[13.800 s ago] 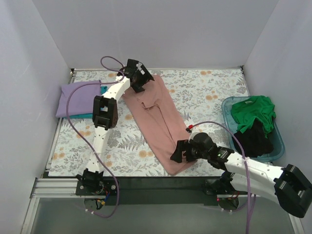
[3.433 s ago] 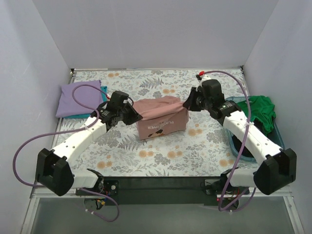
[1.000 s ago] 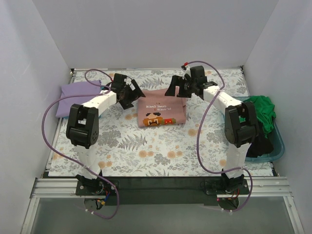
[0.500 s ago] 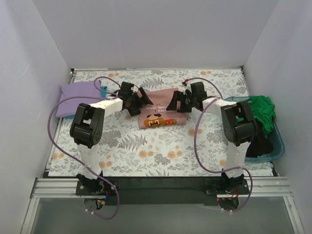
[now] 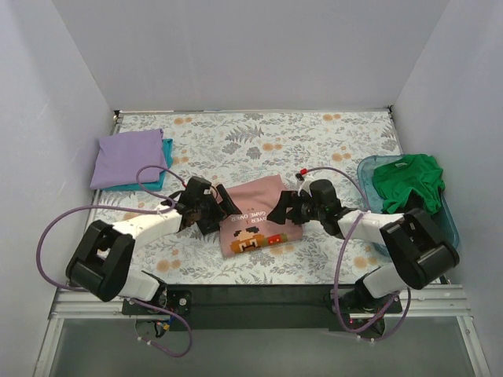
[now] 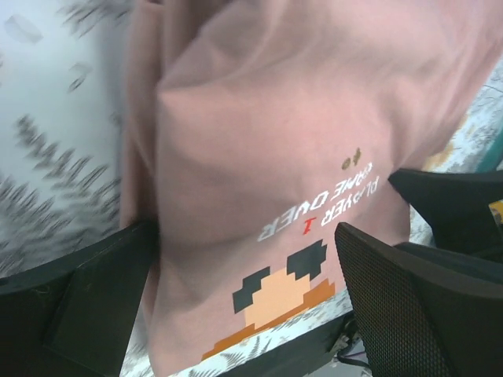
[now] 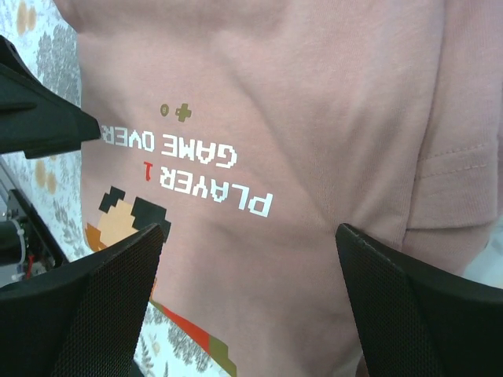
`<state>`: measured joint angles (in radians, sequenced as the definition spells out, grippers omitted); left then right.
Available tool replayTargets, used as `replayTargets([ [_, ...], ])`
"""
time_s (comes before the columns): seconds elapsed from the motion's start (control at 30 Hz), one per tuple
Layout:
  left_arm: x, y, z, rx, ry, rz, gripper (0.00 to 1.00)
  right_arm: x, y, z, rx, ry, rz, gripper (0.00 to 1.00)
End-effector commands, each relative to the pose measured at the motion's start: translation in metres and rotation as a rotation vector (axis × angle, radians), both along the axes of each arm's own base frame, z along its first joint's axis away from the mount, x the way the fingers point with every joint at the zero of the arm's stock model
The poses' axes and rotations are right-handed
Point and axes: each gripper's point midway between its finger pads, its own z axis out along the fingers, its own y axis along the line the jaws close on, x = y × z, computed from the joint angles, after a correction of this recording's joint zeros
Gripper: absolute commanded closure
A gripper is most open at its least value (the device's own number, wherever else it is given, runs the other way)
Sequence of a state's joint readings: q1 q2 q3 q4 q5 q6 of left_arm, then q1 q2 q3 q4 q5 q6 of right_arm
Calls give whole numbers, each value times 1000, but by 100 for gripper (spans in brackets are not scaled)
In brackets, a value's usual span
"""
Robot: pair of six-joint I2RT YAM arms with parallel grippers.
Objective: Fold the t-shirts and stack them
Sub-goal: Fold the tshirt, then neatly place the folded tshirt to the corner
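lab test cell: plain white enclosure walls (image 5: pixel 251 47), floral-covered bench (image 5: pixel 314 141) on aluminium rail frame (image 5: pixel 86 302), exposed purple cabling (image 5: pixel 55 236).

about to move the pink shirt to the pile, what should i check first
1. pink t-shirt folded, print up: ok
2. left gripper gripping it: not ok, jaws spread wide over the cloth
3. right gripper gripping it: not ok, also spread wide
4. lavender t-shirt lies flat on the teal t-shirt, top free: ok
5. path to that pile free of other things: ok
6. green t-shirt in the tub, unfolded: not ok
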<state>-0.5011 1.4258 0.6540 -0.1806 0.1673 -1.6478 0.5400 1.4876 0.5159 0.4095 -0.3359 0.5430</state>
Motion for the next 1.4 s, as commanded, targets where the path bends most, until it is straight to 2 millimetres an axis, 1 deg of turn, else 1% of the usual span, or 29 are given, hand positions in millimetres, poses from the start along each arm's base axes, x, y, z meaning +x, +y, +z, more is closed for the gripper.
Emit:
replayTargets([
  [0.0,-31,33,-15,127,86,72,2,-48,-30,-42,-119,195,-71,2],
  [0.03,-28,30,-2,105,51,67,2,-51,-31,-38,-107,186,-70,2],
  [0.07,-29,27,4,94,37,53,2,-52,-28,-32,-93,168,-60,2],
  [0.1,-31,26,8,85,31,43,2,-49,-25,-15,-56,122,-51,2],
  [0.13,-31,25,17,67,0,38,2,-51,-20,-3,-19,100,-23,1],
  [0.17,-31,24,20,66,-12,33,2,-52,-16,9,12,73,0,2],
  [0.2,-34,28,20,75,-5,39,2,-51,-13,34,64,6,14,2],
  [0.27,-38,29,24,75,-12,32,2,-53,-14,54,108,-55,8,2],
  [0.3,-40,30,23,80,-10,26,2,-53,-17,77,150,-129,-2,2],
  [0.37,-43,31,19,88,-2,24,2,-55,-27,84,153,-153,-53,2],
  [0.4,-45,34,13,104,13,25,2,-57,-32,100,182,-203,-70,2],
  [0.43,-44,37,9,125,20,34,2,-57,-39,97,168,-204,-109,2],
  [0.5,-45,39,-2,157,57,30,2,-61,-48,103,186,-228,-149,2],
  [0.57,-44,39,-7,173,69,29,2,-61,-58,97,170,-223,-205,2],
  [0.63,-42,36,-13,182,84,14,2,-63,-63,94,185,-229,-230,2],
  [0.7,-38,35,-18,191,84,18,4,-65,-65,91,185,-227,-240,2],
  [0.77,-38,35,-27,211,102,9,8,-66,-66,89,179,-218,-237,2],
  [0.8,-36,34,-29,213,103,8,11,-66,-65,89,175,-216,-236,2],
  [0.83,-36,34,-36,228,121,3,16,-66,-65,89,174,-216,-231,2],
  [0.93,-34,33,-44,253,138,-3,25,-67,-63,87,166,-207,-221,2],
  [0.97,-36,33,-51,264,157,-10,32,-67,-64,86,161,-206,-221,1],
  [1.03,-38,28,-55,275,158,-32,37,-66,-65,85,155,-208,-226,2],
  [1.07,-39,27,-61,287,177,-37,42,-65,-65,86,156,-213,-230,2],
  [1.1,-37,30,-64,318,169,-29,44,-67,-67,80,136,-197,-229,2],
  [1.23,-40,25,-73,376,179,-54,50,-64,-72,78,120,-210,-253,2],
  [1.27,-38,22,-72,385,174,-54,53,-64,-73,78,117,-216,-259,2],
  [1.3,-38,22,-76,406,180,-58,59,-63,-74,78,113,-220,-263,2],
  [1.37,-36,20,-78,451,168,-63,70,-62,-77,77,102,-226,-274,2],
])
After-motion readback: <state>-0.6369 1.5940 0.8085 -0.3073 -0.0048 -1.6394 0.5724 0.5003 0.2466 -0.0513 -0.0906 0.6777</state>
